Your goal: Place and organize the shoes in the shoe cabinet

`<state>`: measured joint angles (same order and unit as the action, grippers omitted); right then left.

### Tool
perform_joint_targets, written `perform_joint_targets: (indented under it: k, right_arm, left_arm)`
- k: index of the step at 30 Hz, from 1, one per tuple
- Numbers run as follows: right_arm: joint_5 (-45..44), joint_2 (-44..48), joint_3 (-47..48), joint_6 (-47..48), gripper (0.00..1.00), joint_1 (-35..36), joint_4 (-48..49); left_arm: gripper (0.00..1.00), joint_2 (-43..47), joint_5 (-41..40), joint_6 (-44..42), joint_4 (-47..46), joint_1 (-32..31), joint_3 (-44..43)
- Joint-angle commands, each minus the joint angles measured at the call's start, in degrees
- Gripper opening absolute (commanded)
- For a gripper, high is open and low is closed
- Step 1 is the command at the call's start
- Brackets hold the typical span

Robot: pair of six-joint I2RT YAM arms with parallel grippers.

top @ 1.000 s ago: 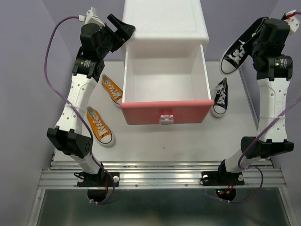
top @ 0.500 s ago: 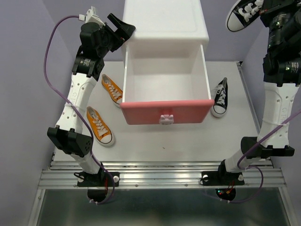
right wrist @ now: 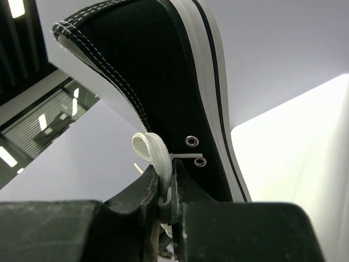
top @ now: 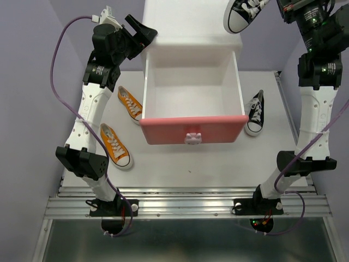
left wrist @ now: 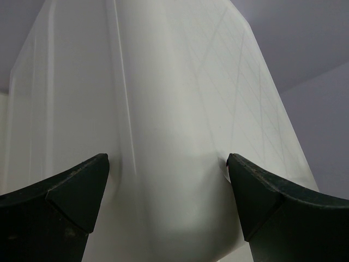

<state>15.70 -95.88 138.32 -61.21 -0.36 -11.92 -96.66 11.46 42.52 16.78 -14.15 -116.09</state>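
Top view: bright, even overhead light. Shoe cabinet point(top: 191, 22) top nearly blown out, soft shadow on the table point(top: 218, 164) just in front of its drawer. Left wrist: faint grid reflection on the cabinet wall, fingers point(left wrist: 54, 213) underexposed and soft. Right wrist: black shoe point(right wrist: 163, 82) sharp, ceiling strip lights point(right wrist: 16, 8) glaring.

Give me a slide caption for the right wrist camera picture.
Right gripper shut on the black sneaker near its white lace loop.
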Motion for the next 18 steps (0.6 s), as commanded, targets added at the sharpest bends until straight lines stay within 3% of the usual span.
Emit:
perform_joint_targets:
  k: [1, 10, 18]
  right_arm:
    - [8.55, 1.57, 2.31, -5.85, 0.01, 3.16, 7.46]
    - [9.52, 3.59, -0.94, 1.35, 0.01, 18.35, -3.79]
    - [1.80, 5.52, -3.58, 7.24, 0.01, 29.27, -15.49]
  left_arm:
    - [0.99, -5.82, 0.40, -4.47, 18.21, 0.00, 3.59]
    - [0.99, -5.91, -0.30, -3.85, 18.12, -0.09, 3.86]
    - [0.99, -5.64, -0.92, -3.76, 18.12, -0.09, 4.03]
